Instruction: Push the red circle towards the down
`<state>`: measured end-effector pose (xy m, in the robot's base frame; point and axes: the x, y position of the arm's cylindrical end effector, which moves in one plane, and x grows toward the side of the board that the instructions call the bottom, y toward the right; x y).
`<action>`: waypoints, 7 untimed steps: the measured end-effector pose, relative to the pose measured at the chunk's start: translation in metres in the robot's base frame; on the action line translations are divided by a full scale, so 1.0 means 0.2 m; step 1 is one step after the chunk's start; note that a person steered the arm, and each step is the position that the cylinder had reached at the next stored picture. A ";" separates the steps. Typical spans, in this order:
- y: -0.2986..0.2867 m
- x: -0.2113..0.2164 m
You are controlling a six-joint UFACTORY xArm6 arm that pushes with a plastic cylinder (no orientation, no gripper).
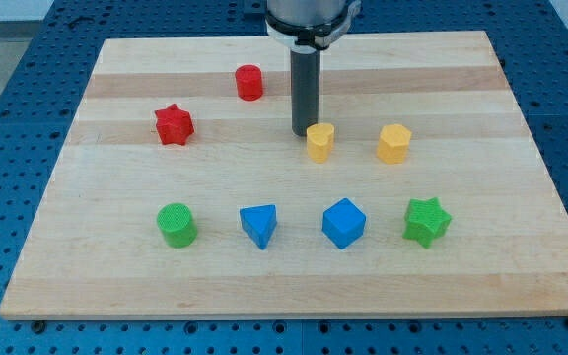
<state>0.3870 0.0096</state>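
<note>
The wooden bench (294, 286) fills the frame, largest of all. My tip (303, 134) rests just left of a yellow block (319, 142), right of centre in the upper half; there is no claw here, only a rod, so no spread or pinch applies. The red circle (249, 82) sits upper left of my tip, apart from it. To push it down well, I judge my tip should first circle above it, then drive straight toward the frame's bottom. No writing is readable.
</note>
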 end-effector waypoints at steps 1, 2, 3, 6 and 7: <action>0.00 0.00; 0.01 0.00; 0.01 0.00; 0.03 -0.07; 0.06 -0.35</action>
<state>0.3175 0.0214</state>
